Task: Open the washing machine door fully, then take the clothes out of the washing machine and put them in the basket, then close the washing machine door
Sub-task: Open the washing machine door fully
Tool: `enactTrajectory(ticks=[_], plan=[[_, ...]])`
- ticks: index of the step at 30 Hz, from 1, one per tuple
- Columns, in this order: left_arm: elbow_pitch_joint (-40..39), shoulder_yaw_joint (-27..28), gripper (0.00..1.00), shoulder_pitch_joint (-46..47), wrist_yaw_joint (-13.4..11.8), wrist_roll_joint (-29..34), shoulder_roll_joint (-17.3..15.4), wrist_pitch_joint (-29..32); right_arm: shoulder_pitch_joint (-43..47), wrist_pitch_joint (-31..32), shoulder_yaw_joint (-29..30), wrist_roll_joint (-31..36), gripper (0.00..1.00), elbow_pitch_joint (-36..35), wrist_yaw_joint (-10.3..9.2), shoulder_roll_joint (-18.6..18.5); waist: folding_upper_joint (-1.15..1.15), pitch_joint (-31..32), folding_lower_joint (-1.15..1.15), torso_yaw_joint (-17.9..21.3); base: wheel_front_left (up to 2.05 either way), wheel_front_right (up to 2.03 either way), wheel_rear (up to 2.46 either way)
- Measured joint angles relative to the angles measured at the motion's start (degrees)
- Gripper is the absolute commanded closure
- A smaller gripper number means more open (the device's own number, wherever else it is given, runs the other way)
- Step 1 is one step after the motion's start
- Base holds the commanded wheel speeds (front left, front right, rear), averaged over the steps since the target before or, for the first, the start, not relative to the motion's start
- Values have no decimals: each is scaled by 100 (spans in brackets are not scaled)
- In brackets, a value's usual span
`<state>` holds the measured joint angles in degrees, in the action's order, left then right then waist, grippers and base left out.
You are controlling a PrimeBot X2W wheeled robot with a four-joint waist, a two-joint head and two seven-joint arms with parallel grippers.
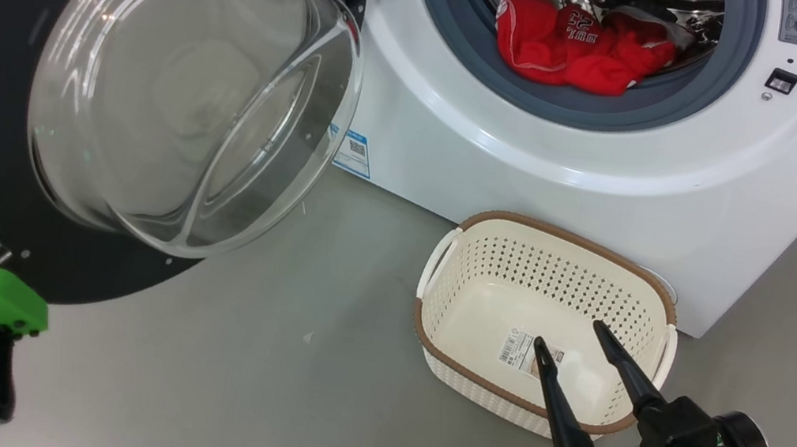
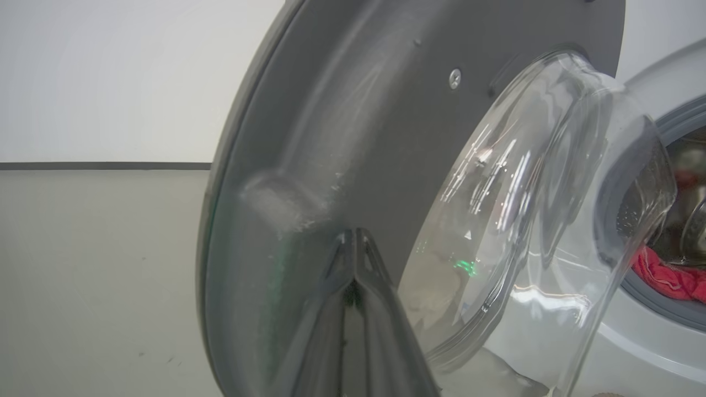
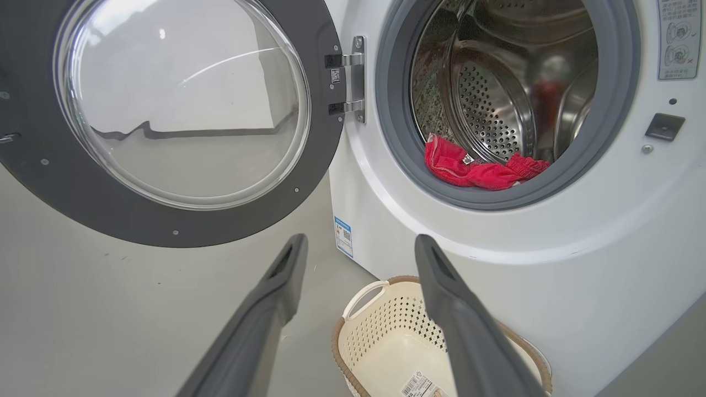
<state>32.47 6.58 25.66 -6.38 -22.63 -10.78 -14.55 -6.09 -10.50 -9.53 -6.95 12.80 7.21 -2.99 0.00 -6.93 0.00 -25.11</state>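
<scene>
**Door wide, red laundry lies beyond the right gripper**

At left, our left gripper (image 2: 356, 237) has its fingers pressed together at the dark inner rim of the washing machine door (image 1: 173, 84), which is swung wide to the left; we cannot tell whether they touch it. Rightward, the clothes (image 1: 579, 44) lie in the mouth of the washing machine (image 1: 536, 165), the bundle stretched left to right along the grey gasket. Nearer us, the basket (image 1: 565, 232) sits just beside the machine's front. Our right gripper (image 1: 566, 334), fingers spread and empty, hovers over it. We judge it the nearer arm, with open room ahead to the porthole.
</scene>
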Motion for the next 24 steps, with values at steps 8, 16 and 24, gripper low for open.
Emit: enactTrajectory(ticks=[8,16,24], plan=[[369,263,100,168,88,126,-58,0,-7,44,-35,8,0,-19,0,-1,0,-17,0,75,0,0,0],[398,477,100,175,189,320,-42,1,-47,42,-20,2,0,-20,0,-1,0,-15,0,134,0,0,0],[-225,635,0,91,247,516,88,0,-81,-69,-18,-83,0,92,0,-1,0,111,0,211,0,0,0]])
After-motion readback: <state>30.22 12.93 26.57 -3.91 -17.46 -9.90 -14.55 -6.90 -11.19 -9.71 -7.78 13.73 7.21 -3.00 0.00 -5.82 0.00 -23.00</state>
